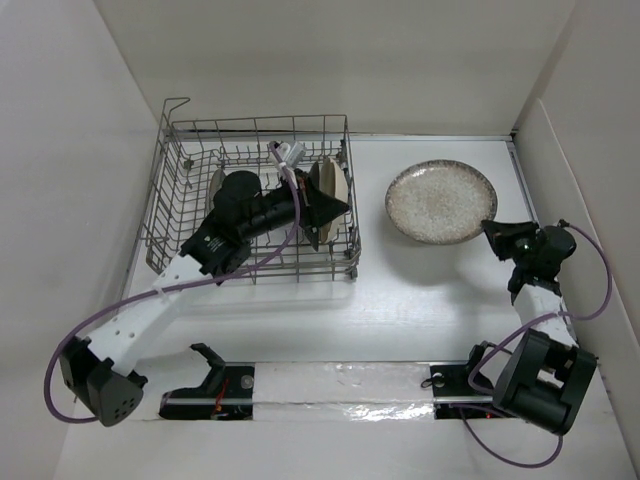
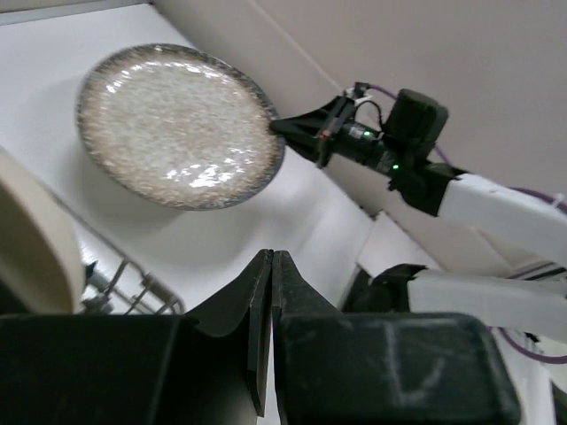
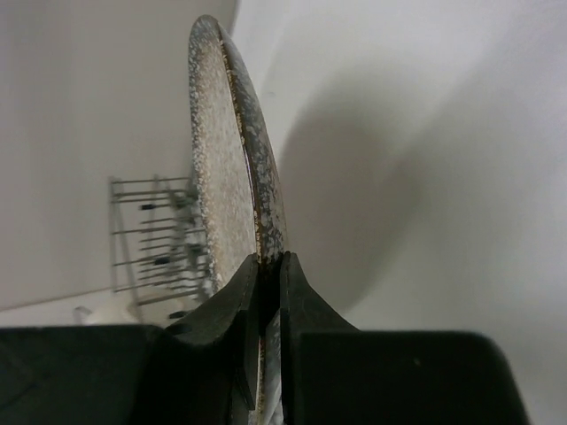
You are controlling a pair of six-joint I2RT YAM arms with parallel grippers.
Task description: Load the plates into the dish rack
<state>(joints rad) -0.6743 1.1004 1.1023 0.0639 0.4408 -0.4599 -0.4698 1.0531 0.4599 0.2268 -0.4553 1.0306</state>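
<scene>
Right gripper (image 3: 268, 259) pinches the rim of the speckled plate (image 3: 232, 150), seen edge-on from its wrist, whereas only the top view places that plate right of the rack (image 1: 172, 200), held up above the table (image 1: 420, 290), with the left gripper (image 2: 272, 257), fingers pressed together on nothing, over the dishes (image 1: 335, 178) standing inside.
</scene>
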